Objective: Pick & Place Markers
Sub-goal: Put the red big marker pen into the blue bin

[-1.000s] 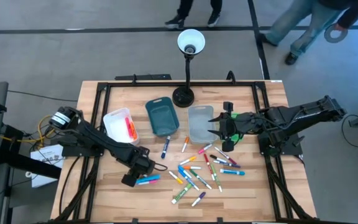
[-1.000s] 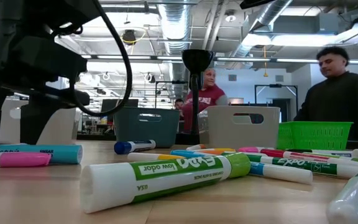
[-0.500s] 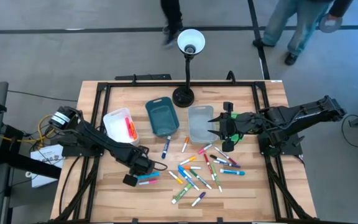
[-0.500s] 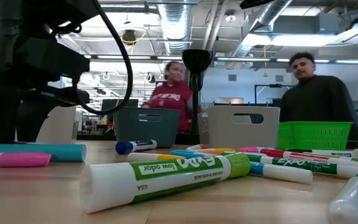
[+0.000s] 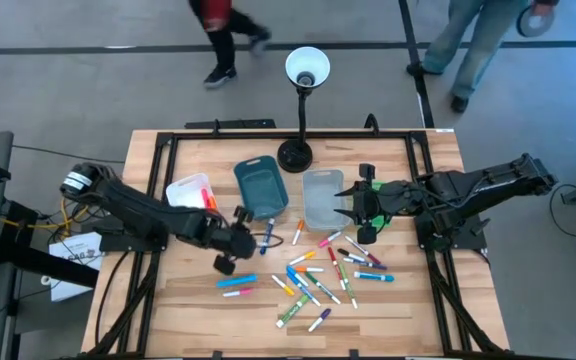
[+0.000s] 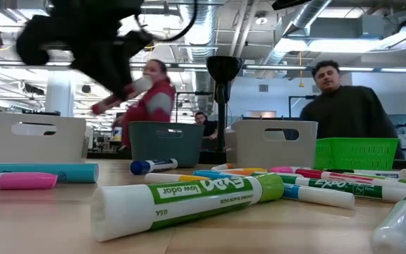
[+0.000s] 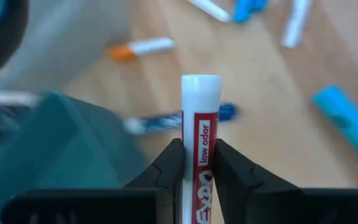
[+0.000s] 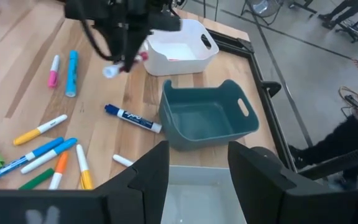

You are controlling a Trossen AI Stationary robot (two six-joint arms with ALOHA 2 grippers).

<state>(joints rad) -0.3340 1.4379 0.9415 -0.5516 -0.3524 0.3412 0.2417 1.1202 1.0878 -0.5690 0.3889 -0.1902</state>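
Note:
My left gripper point(image 5: 230, 240) hangs above the table near the teal bin point(image 5: 260, 187), shut on a marker with a white barrel and a red label point(image 7: 200, 137). The marker also shows in the low view point(image 6: 122, 95) and the right wrist view point(image 8: 126, 64). Many more markers point(image 5: 328, 275) lie flat on the wood, among them a cyan one and a pink one point(image 5: 236, 285) below the left gripper. My right gripper point(image 8: 197, 168) waits open over the grey bin point(image 5: 322, 197). My left gripper pinches the red marker's labelled barrel point(image 7: 201, 163) between its two fingers point(image 7: 169, 168). The marker's white end point(image 7: 201, 84) sticks out past the fingertips. The fingers slant down from the table's left side. The marker is tilted and lifted clear of the table.
A white bin point(image 5: 190, 200) holding red markers, the teal bin and the grey bin stand in a row at mid-table. A black lamp point(image 5: 306, 70) rises behind them. A green basket point(image 6: 357, 153) stands at the right. People move beyond the far edge.
My left gripper has shut on the red marker, which lay by the cyan and pink ones. It has then risen and gone toward the far edge and the teal bin, turning as it went. The marker is now lifted clear of the table and tilted.

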